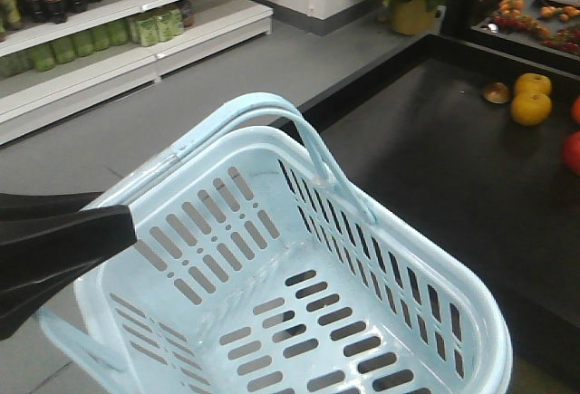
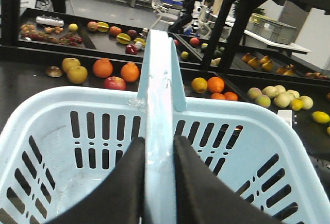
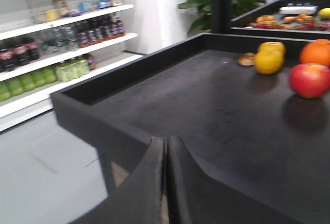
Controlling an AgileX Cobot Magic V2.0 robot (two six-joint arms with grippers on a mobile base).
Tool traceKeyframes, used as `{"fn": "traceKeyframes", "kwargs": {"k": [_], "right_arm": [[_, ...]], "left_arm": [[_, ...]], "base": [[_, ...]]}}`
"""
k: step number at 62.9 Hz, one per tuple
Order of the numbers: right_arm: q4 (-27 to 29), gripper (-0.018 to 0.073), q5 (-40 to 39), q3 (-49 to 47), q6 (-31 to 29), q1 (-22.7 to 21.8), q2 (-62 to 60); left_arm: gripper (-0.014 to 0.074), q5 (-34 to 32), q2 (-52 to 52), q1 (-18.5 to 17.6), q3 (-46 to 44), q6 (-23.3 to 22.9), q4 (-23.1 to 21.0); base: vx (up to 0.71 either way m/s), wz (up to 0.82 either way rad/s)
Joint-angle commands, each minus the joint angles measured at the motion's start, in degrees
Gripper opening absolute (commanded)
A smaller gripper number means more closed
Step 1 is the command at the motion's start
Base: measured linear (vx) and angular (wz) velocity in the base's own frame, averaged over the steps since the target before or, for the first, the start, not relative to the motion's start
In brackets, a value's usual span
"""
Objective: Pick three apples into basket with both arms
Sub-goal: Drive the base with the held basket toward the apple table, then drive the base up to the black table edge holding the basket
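Black fingers [image 2: 124,183] of the left gripper [image 2: 159,149] fill the bottom of our left wrist view, clamped on either side of the pale blue handle [image 2: 157,69] of the basket [image 2: 62,110], which spans the lower frame. Beyond it stretches the black display table [image 3: 206,110]. White shelves of bottles [image 1: 91,45] cross the upper left of our front view. At bottom centre of the right wrist view, we see the right gripper [image 3: 166,147] pressed closed on nothing, at the table's near edge. One red apple [image 3: 309,80] rests on the table at right, outside the basket, beside an orange [image 3: 317,51] and a yellow fruit [image 3: 269,60].
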Motion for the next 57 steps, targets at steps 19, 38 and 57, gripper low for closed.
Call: {"fn": "traceKeyframes", "kwargs": {"k": [19, 38, 57], "right_arm": [[-0.5, -0.0005, -4.3, 0.7, -0.4, 0.1, -0.7], [-0.5, -0.0005, -4.4, 0.7, -0.4, 0.1, -0.7], [-0.5, -0.0005, -4.4, 0.7, -0.4, 0.1, -0.7]], "left_arm": [[-0.0006, 2.1, -0.2, -0.2, -1.7, -0.1, 1.1], [-0.0006, 2.1, -0.2, -0.2, -1.7, -0.1, 1.1], [-0.0006, 2.1, -0.2, -0.2, -1.7, -0.1, 1.1]], "base": [[0.11, -0.55], [0.1, -0.49], [0.08, -0.36]]}}
